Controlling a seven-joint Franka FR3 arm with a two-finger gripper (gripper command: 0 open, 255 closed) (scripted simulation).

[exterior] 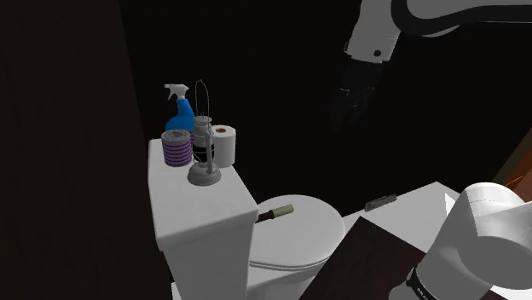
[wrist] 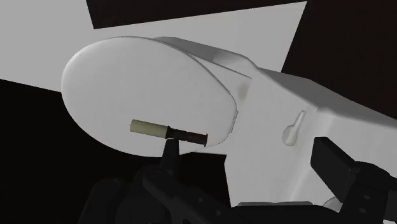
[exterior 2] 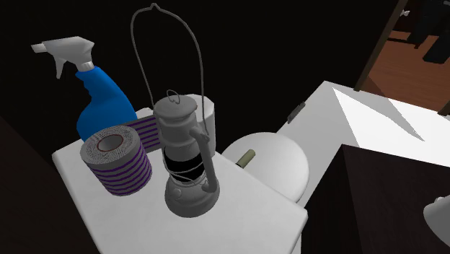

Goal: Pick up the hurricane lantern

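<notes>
Farther off, the gripper (exterior: 341,115) hangs high over the closed white toilet lid (exterior: 298,230), its jaws apart and empty, and a small olive-and-black stick (exterior: 277,211) lies on that lid. Nearer you, the grey hurricane lantern (exterior: 203,153) stands upright on the white tank top (exterior: 183,204), wire handle raised, just beside a purple-striped roll (exterior: 177,149). Behind them you see a white roll (exterior: 224,143) and a blue spray bottle (exterior: 181,115), with a black area beyond.

Held high at the shoulder view's right: white arm (exterior: 379,34) bent over, black hand (exterior: 343,111) hanging downward in mid-air, fingers (wrist: 332,164) apart, clasping nothing.
</notes>
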